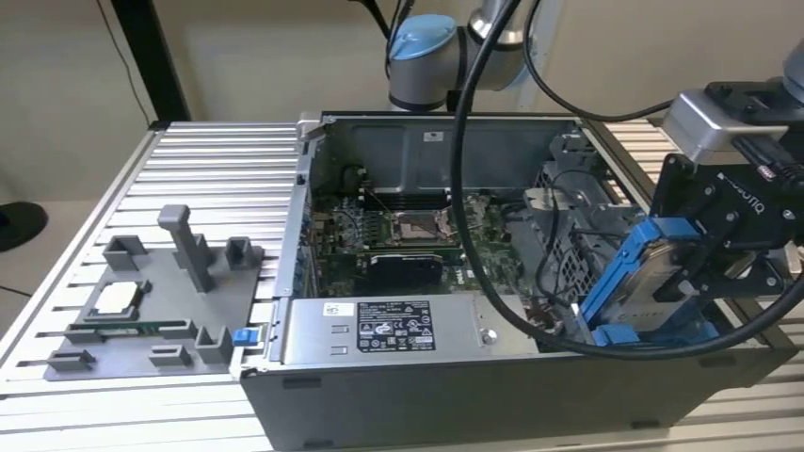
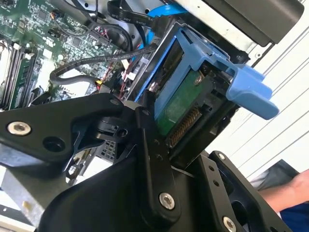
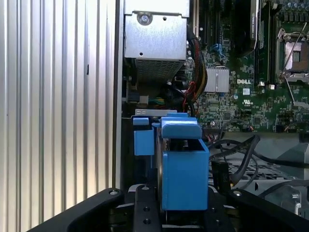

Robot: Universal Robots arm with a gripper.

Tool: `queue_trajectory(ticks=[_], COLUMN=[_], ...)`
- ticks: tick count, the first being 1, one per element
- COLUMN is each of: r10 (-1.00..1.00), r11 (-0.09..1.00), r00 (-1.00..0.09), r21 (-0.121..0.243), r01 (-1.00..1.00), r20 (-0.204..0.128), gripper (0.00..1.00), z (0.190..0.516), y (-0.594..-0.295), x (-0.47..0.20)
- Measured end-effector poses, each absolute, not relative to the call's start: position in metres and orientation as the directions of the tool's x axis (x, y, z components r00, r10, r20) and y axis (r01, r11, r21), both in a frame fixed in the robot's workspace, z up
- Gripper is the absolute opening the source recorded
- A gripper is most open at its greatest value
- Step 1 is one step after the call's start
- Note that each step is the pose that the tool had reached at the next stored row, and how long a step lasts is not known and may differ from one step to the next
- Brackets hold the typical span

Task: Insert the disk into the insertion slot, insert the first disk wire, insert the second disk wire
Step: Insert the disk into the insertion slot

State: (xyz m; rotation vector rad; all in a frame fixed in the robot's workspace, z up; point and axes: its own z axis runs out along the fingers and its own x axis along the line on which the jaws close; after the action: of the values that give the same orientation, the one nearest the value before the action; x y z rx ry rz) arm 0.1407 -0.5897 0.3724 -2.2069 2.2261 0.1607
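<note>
My gripper (image 1: 684, 282) is shut on the disk (image 1: 647, 273), a drive in a bright blue frame. I hold it tilted over the corner of the open computer case nearest the exterior view's right. Its lower end sits at the blue rails of the insertion slot (image 1: 628, 336). The second wrist view shows the disk's green underside (image 2: 181, 104) and its connector row between my black fingers (image 2: 149, 145). In the first wrist view the blue frame (image 3: 183, 166) stands beside a blue slot rail (image 3: 143, 140). Loose black cables (image 2: 87, 63) and a blue one (image 2: 161, 9) lie nearby; I cannot tell which are the disk wires.
A grey labelled power-supply box (image 1: 377, 330) lines the case's front wall, with the motherboard (image 1: 402, 235) behind it and a perforated cage (image 1: 566, 245) beside the bay. A grey fixture (image 1: 151, 311) with parts sits on the slatted table. A person's arm (image 2: 285, 193) is close by.
</note>
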Motion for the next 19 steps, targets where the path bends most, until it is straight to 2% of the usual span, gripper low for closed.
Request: queue_trajectory(ticks=[5,6,19], r10=[-0.997,-0.997,-0.997], r11=[0.006,0.006,0.006], r00=[-0.011,-0.011,-0.011], r21=[0.071,0.071,0.071], r01=[-0.997,-0.997,-0.997], r20=[-0.074,-0.074,-0.074], gripper=[0.0,1.0,1.0], z=[0.372,0.372,0.383], y=[-0.59,-0.59,-0.589], x=[0.141,0.141,0.141])
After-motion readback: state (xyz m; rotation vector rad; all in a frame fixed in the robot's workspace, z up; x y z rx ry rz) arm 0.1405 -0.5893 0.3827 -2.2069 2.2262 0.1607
